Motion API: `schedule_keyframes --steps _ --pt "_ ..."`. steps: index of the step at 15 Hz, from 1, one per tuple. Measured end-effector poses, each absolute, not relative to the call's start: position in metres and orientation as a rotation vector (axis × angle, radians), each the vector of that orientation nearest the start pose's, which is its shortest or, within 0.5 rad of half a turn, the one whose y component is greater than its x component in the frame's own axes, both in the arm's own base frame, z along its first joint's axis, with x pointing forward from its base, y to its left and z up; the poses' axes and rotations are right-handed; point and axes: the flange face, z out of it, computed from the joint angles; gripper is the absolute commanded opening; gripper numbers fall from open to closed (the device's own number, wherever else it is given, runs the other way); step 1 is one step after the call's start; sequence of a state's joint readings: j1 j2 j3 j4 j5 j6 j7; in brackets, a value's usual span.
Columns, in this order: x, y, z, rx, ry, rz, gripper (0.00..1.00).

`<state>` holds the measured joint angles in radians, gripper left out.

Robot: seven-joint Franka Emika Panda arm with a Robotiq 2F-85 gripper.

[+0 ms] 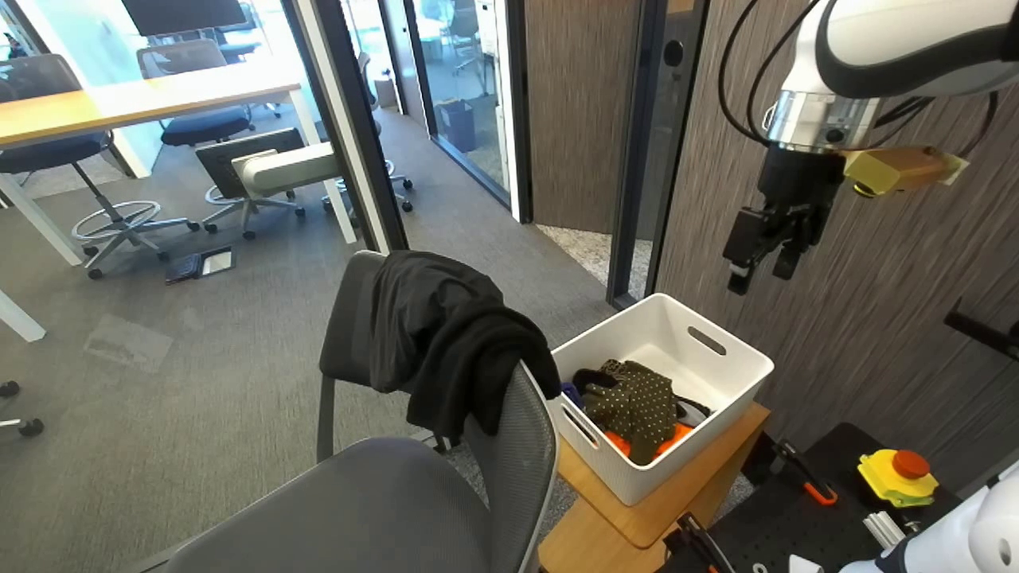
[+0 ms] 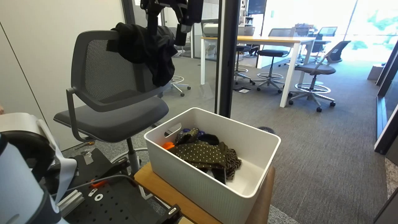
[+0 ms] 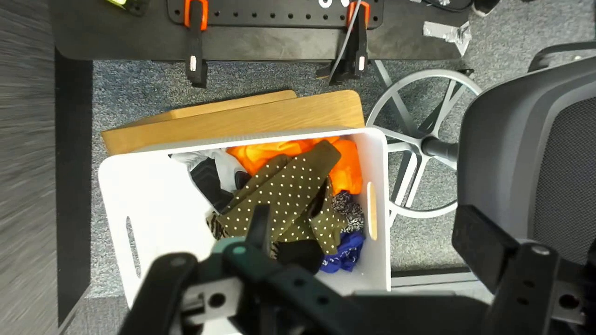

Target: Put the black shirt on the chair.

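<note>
Labels: white marks on two clamps (image 3: 194, 53), top of wrist view, too small to read. Yellow box with red button (image 1: 893, 479) sits near right in an exterior view; can't make out lettering at this size.

Task item: black shirt (image 1: 493, 346) is on the grey chair (image 1: 374, 509), slung over the top of the backrest, hanging in loose folds. Shows in both exterior views. Part looks shiny, part matte; can't tell if it's one garment or two.

The gripper (image 1: 763, 274) is up in the air, jaws spread wide, tips pointing down. Shirt is left of the jaws and lower in an exterior view, well apart. In an exterior view, right of the mesh backrest (image 2: 102, 68), jaws cross in front of the shirt by line of sight; depth unclear there.

Wrist view looks down on a white bin (image 3: 153, 200) on a wooden counter (image 3: 260, 118). One jaw shows against the bin, the other against the chair's edge at right. In the bin: dotted green cloth (image 3: 288, 190), orange cloth (image 3: 348, 163), blue cloth (image 3: 345, 251).
</note>
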<state>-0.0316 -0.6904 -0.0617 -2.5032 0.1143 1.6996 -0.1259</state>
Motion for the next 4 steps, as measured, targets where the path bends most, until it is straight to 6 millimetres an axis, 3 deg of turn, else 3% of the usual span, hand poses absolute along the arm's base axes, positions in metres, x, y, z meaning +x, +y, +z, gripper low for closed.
schedule_keyframes --steps 4 --pt "0.3283 -0.0264 0.5037 -2.978 0.019 0.119 1.0"
